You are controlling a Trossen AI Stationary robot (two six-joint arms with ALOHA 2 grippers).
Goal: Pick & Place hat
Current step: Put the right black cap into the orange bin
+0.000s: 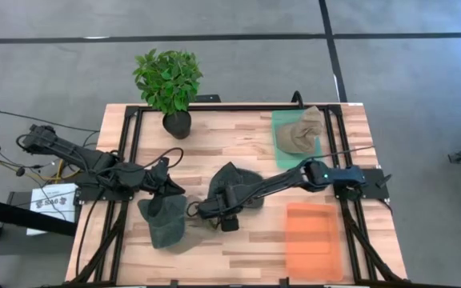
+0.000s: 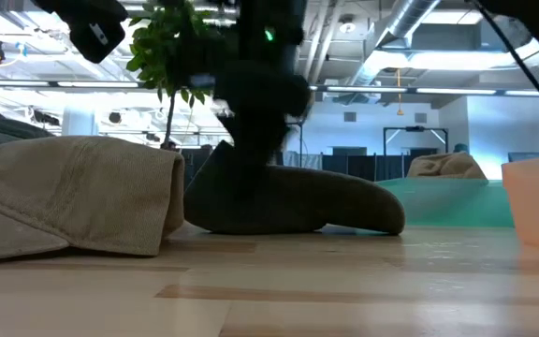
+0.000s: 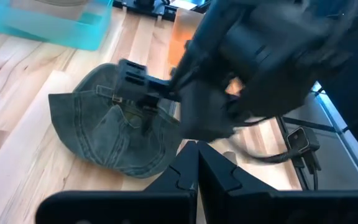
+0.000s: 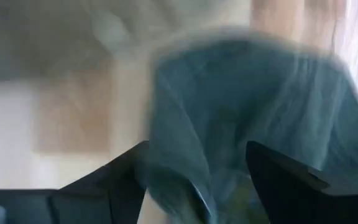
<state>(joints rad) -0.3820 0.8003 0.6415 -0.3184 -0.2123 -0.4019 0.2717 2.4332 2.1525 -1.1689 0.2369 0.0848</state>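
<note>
On the left side of the table my left gripper sits high above a grey-green hat lying near the front edge. Its fingers look pressed tight together, with nothing between them. In the middle is the hat I think I am after, a dark green hat lying flat on the wood. My right gripper has reached all the way across and sits at the near edge of it. In the right wrist view its fingers are spread wide with the dark cloth showing between them, but that view is smeared, so I cannot tell if they touch the hat or hold any of it. My worry is that the two grippers are very close together and could bump. Also, soft cloth can slip out if I pinch only a thin fold. Farther right are a tan hat on a green tray and an orange tray with nothing in it.
</note>
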